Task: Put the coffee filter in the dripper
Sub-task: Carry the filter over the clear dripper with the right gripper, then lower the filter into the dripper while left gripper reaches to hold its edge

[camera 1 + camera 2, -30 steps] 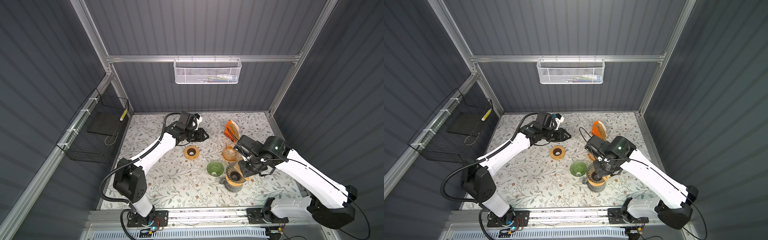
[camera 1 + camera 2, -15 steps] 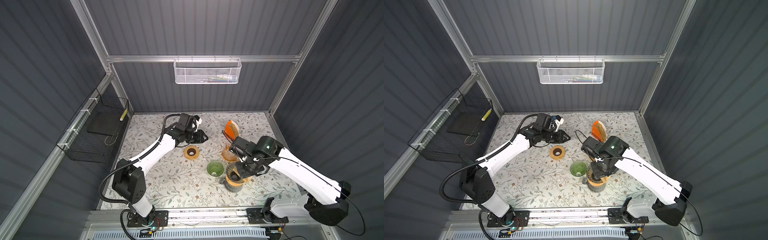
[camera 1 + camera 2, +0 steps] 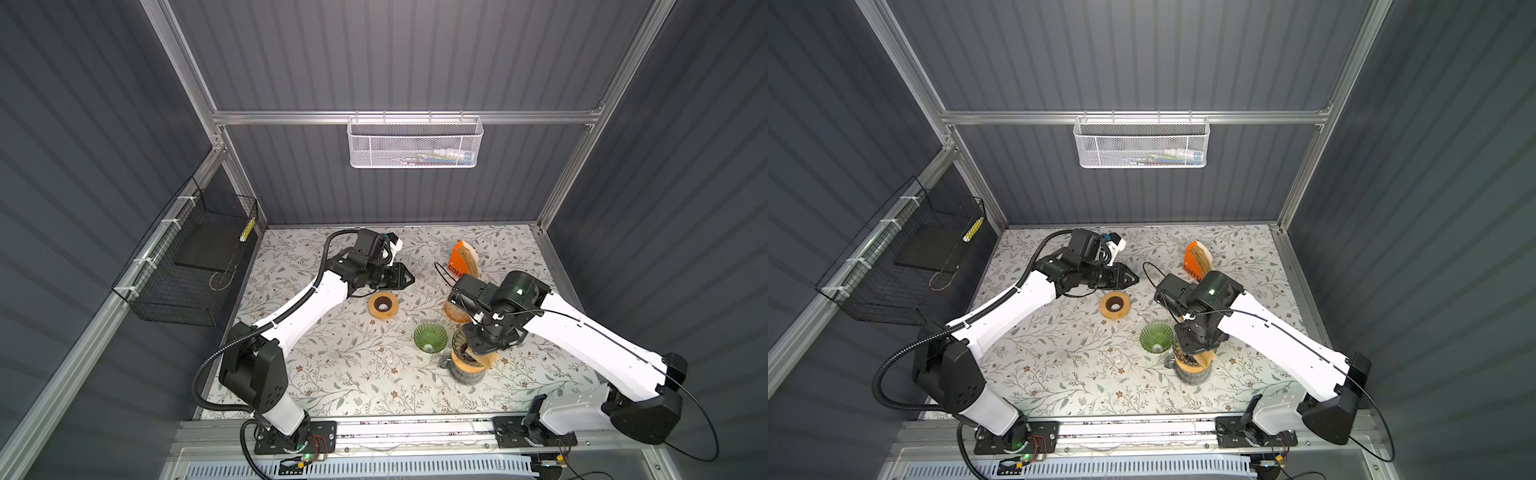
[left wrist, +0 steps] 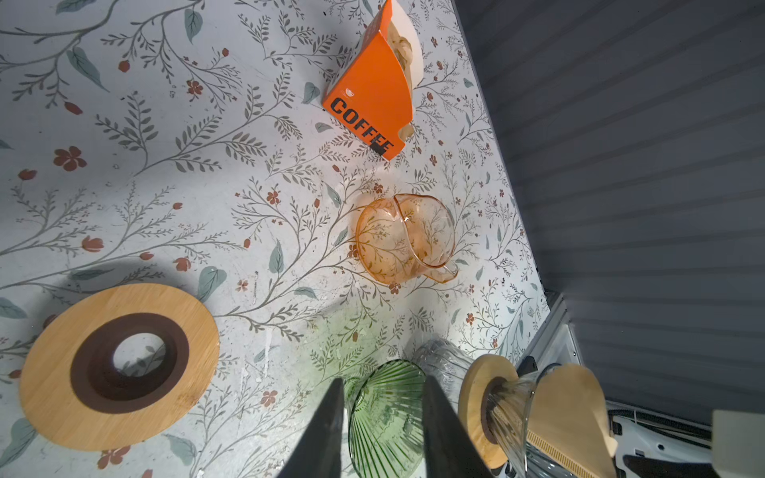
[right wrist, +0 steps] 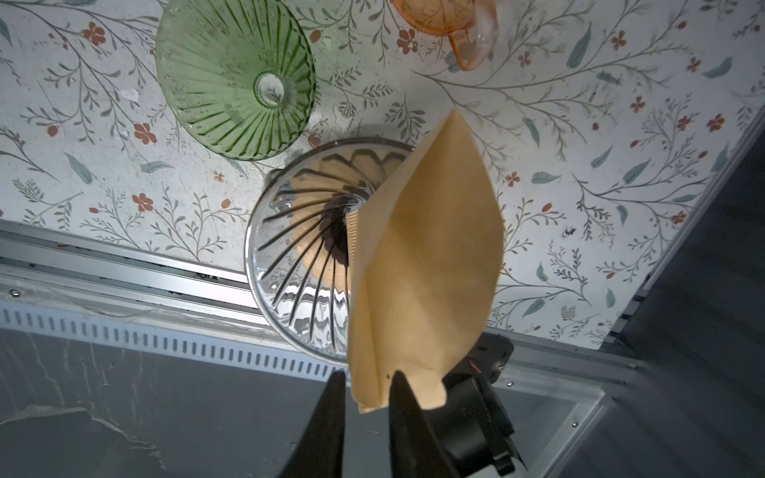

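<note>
Filter [image 5: 422, 265] tip apparently in dripper [image 5: 289, 289]; spare cone [image 3: 430, 336] just left; box [image 3: 457, 262] behind.

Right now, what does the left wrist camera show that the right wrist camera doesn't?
Only the left wrist view: the coffee box, the wooden ring and the left gripper, open and empty.
Only the right wrist view: the right gripper straddling an edge of the filter, and a look down into the clear dripper.
Both: the filter partly in the clear dripper, the green dripper, and the orange pitcher, which is cut off in the right wrist view.
</note>
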`<control>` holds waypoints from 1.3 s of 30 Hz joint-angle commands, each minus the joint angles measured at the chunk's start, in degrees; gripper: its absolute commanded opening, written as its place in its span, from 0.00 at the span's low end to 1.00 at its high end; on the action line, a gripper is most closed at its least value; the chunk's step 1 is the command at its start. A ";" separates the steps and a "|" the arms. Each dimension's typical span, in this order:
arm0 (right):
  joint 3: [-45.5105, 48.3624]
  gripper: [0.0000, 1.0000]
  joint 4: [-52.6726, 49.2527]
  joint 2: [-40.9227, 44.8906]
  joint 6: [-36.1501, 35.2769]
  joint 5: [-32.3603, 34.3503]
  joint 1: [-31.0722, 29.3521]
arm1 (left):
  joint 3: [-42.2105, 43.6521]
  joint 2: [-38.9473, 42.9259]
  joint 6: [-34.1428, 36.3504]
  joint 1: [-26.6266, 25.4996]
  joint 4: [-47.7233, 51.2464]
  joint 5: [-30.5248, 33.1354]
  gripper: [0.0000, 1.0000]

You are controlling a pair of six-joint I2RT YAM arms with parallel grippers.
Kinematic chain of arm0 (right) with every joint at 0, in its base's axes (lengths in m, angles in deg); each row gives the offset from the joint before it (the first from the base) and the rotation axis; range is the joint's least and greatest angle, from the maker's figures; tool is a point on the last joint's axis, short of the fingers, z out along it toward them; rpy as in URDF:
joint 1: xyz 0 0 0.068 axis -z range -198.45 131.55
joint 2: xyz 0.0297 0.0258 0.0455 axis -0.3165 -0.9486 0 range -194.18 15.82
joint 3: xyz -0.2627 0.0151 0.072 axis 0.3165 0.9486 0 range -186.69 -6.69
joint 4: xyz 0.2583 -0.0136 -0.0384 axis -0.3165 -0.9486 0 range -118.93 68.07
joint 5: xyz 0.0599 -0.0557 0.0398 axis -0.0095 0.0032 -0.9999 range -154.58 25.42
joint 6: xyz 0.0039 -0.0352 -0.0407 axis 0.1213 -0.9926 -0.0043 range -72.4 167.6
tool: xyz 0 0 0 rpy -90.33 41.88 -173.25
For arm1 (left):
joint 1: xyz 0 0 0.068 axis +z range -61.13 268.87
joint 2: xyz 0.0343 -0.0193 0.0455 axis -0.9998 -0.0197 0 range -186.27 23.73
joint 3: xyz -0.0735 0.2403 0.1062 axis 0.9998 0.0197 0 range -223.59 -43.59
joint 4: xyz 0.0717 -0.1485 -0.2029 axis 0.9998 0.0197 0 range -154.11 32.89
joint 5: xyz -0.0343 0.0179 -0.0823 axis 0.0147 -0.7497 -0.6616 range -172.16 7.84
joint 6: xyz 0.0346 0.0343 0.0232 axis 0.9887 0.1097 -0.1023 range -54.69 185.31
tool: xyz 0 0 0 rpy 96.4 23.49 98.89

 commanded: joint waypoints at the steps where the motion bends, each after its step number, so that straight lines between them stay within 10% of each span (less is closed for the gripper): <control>1: -0.44 0.26 1.44 0.56 0.59 -0.20 -0.33 | 0.25 2.79 1.02 0.43 0.70 -1.40 0.33; 25: 19.83 0.21 19.34 33.02 3.58 -8.45 18.46 | -16.57 -5.61 2.41 -21.39 6.77 -11.06 0.31; 39: 25.45 0.13 24.30 33.54 0.39 -12.10 22.14 | -19.32 -12.62 -1.18 -27.56 5.86 -10.30 0.23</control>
